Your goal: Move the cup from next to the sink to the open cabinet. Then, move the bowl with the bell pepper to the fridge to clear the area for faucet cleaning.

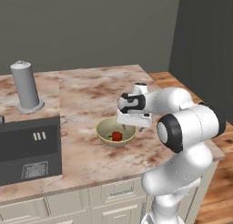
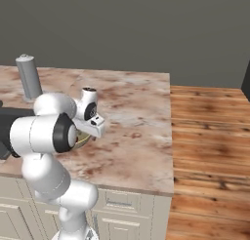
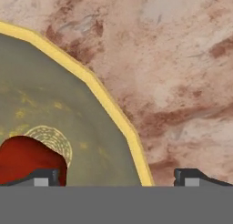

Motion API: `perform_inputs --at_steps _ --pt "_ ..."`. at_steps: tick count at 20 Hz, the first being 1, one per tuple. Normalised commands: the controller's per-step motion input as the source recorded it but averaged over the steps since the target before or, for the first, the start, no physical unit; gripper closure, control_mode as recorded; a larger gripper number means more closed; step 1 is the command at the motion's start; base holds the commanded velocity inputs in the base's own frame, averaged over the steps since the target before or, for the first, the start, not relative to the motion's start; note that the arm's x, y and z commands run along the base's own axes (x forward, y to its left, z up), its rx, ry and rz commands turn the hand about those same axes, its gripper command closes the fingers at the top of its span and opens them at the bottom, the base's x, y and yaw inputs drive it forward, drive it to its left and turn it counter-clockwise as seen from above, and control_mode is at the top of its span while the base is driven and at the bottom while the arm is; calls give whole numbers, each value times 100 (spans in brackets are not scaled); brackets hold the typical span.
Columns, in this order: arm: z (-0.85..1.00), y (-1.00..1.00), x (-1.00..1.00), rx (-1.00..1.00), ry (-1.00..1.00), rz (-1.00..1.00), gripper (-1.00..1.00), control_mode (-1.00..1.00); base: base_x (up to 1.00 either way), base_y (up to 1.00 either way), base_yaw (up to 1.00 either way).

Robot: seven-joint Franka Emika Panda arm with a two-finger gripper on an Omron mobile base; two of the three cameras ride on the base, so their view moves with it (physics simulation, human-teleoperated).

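- The bowl (image 1: 115,131) was wide, round and pale yellow-olive, with a brighter faceted rim, resting on the marbled pink-brown counter (image 1: 91,100) near its front edge, right of the sink (image 1: 28,149).
- The bell pepper (image 1: 117,136), glossy and red, lay inside it; the hand view cut it off at the bottom.
- The gripper (image 3: 118,176) hung just above the bowl's right rim, jaws spread wide and holding nothing, one tip over the pepper, the other over bare counter.
- The dark rectangular sink was cropped at the left.
- A pale grey knob-topped cylinder (image 1: 26,87) stood behind the sink.

Marbled counter (image 1: 91,95): bowl (image 1: 105,127), grey cylinder (image 1: 26,89)
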Motion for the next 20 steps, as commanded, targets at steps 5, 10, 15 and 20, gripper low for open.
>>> perform_inputs --at_steps 5,10,15,20 --pt "-43 0 0 1 -2 0 -100 -100 0 0 0" --pt "-34 10 0 5 -2 0 100 -100 0 0 0" --pt "-3 2 0 1 -1 0 100 -100 0 0 0" --pt "3 0 -10 0 -4 0 100 -100 0 0 0"
